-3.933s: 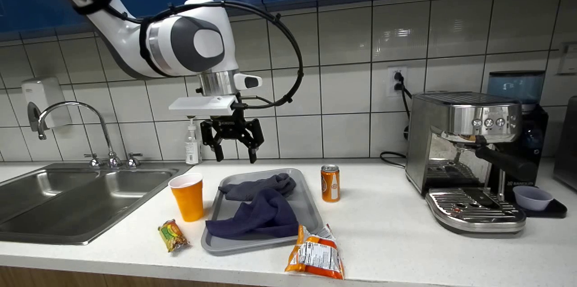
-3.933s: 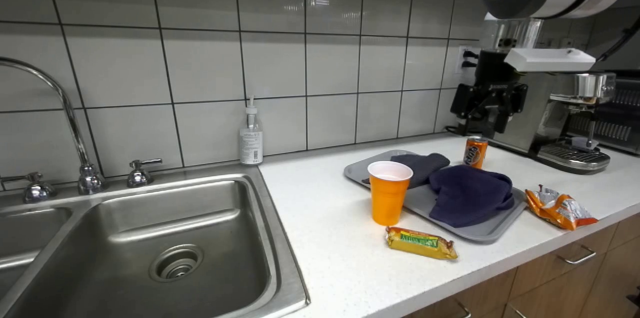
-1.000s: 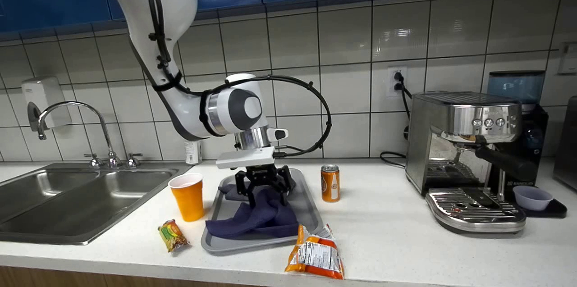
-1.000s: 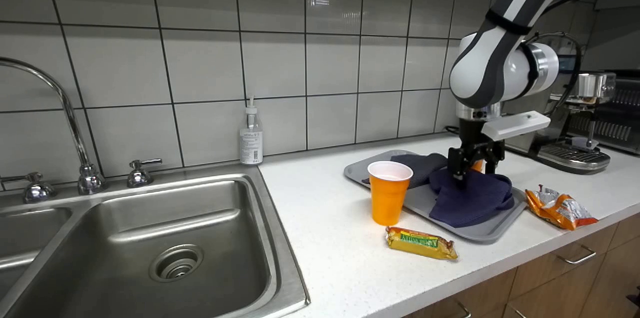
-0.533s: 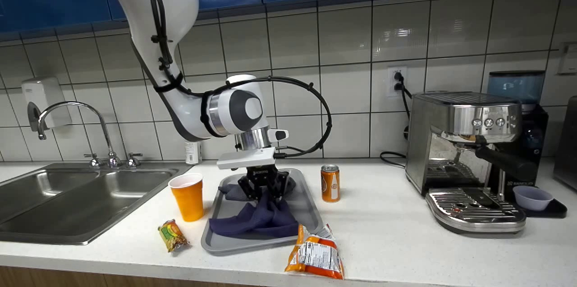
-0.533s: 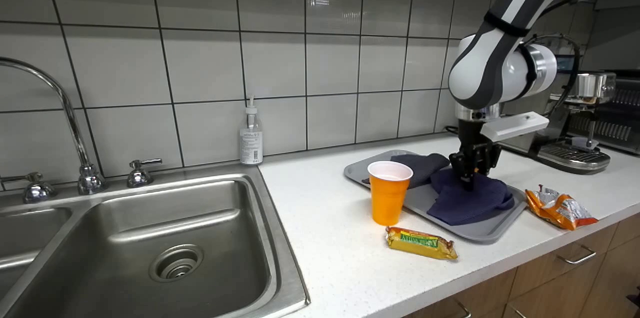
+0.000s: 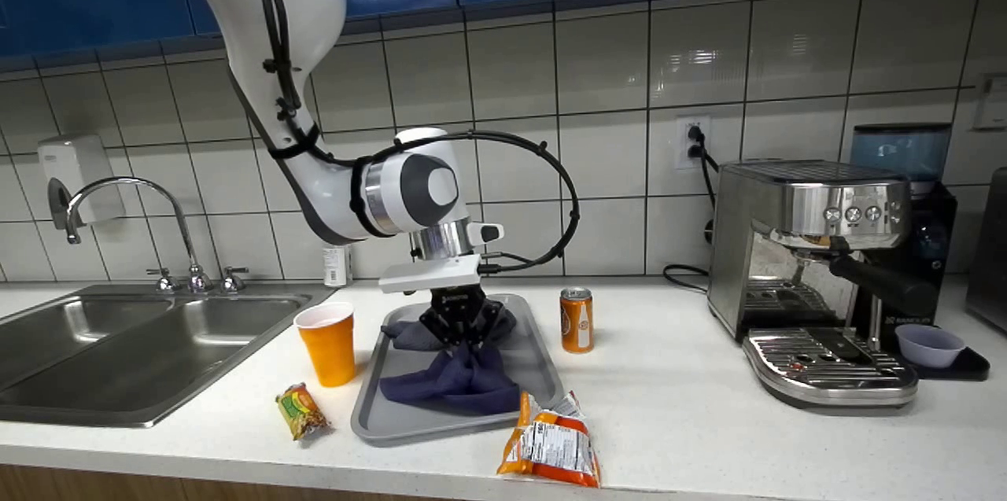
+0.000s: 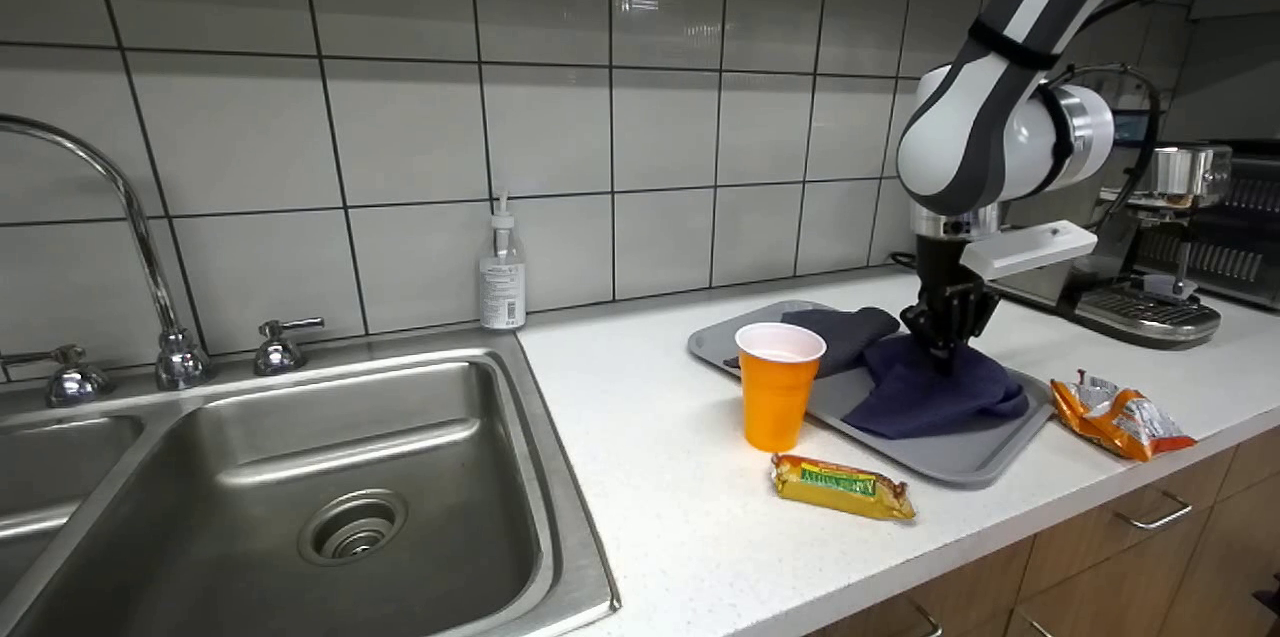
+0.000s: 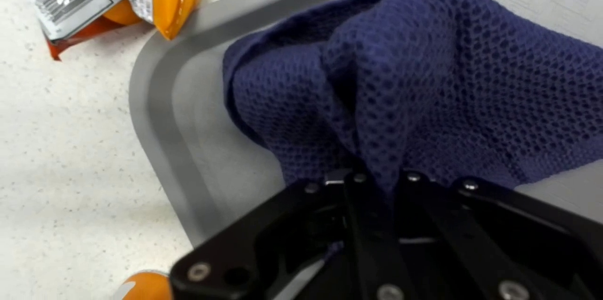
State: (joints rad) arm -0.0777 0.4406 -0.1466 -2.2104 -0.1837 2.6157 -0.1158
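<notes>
1. Cloths: two on one grey tray (image 7: 401, 363), a navy mesh cloth (image 9: 400, 78) and a dark grey cloth (image 8: 845, 332).
2. Around the tray, one each: orange cup (image 8: 780, 397), orange drink can (image 7: 577, 322), chip bag (image 7: 551, 442), gold-wrapped snack bar (image 8: 840, 487).
3. Navy mesh cloth: honeycomb weave, rumpled, one fold standing as a narrow ridge; lies towards the chip-bag end.
4. Gripper (image 9: 387, 184): pinching that fold, jaws nearly together.
5. Dark grey cloth partly behind gripper; orange drink can and chip bag cut off in wrist view.
</notes>
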